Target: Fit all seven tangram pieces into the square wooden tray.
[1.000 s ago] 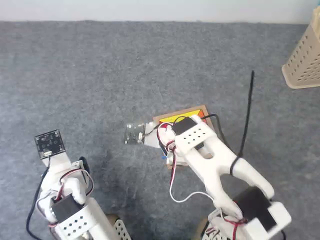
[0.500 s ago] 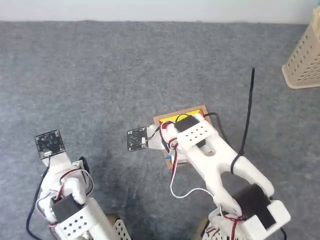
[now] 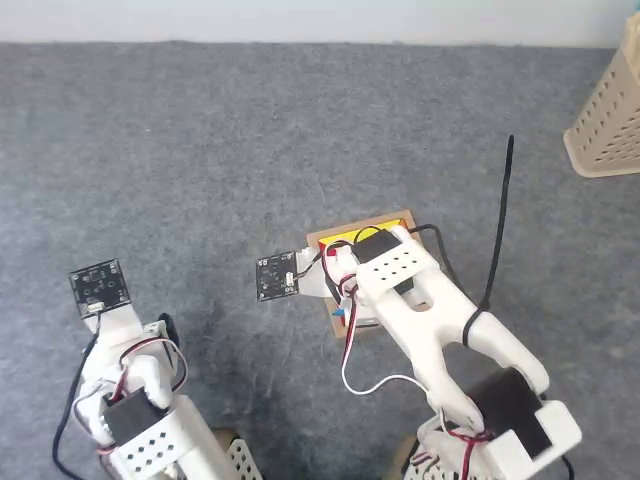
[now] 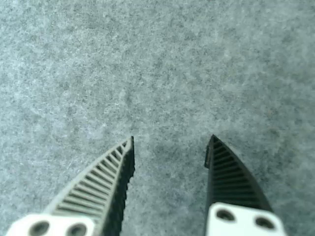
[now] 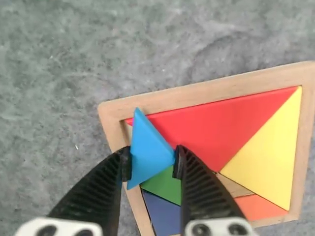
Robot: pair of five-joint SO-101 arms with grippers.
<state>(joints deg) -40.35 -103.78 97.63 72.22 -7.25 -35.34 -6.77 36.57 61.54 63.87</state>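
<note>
The step in hand looks like the seating of a late piece: the right tool is clenched on a small blue triangle, one finger on each side, and holds it tilted over a corner of the square wooden tray, one tip of the piece reaching over the rim. In the tray lie a large red triangle along one wall, a large yellow triangle beside it, a green piece just under the held triangle, a dark blue piece next to the green, and an orange piece in the far corner; a patch of bare wood shows between green, yellow and orange. Judging from this, the next move calls for turning the blue triangle flat, lining its edges with the red and green neighbours and the wall, and lowering it before letting go; a tilted drop would likely leave it propped on the rim. The left tool hangs released, fingers apart, over bare grey worktop, well apart from the tray. In the high view a pale slotted basket stands at the worktop's edge.
</note>
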